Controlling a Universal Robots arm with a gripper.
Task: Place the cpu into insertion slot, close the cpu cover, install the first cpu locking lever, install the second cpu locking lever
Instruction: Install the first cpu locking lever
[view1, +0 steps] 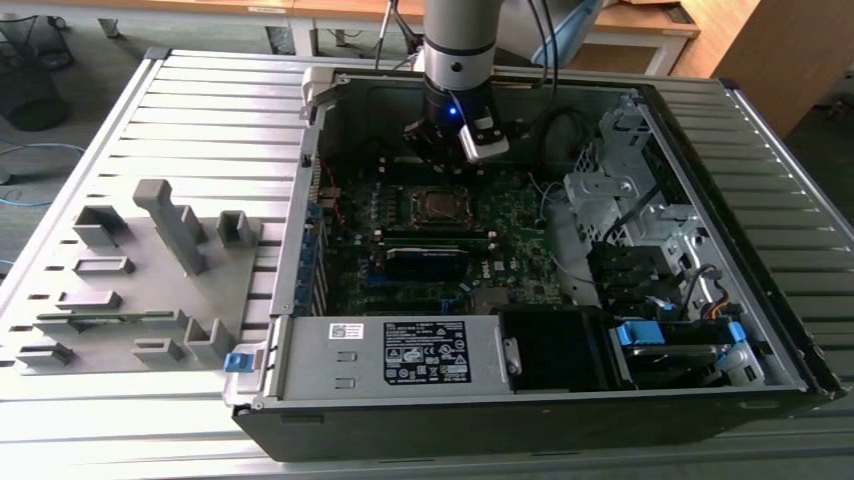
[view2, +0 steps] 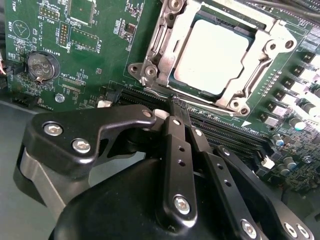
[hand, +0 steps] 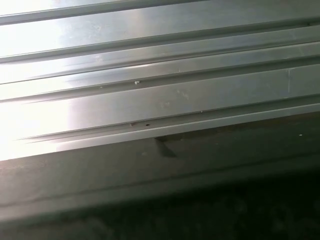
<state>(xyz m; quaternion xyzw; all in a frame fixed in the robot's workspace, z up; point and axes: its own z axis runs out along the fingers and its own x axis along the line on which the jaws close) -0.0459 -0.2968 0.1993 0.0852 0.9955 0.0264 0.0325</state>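
Arm upright over the motherboard (view1: 494, 230), pincer (view2: 172, 107) fingers together, empty, just beside the cpu cover (view2: 200, 85).

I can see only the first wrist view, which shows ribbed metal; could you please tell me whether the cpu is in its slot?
Observer: Yes. In the second wrist view the cpu lies flat in place on the board, silver top up.
Operator: Thank you. Is the cover down?
Observer: It is. The cover lies flat, framing the cpu through its window.
Operator: And where is the pincer, please?
Observer: The pincer is shut and empty, with its tips close to the cover's edge. I cannot tell whether they touch.
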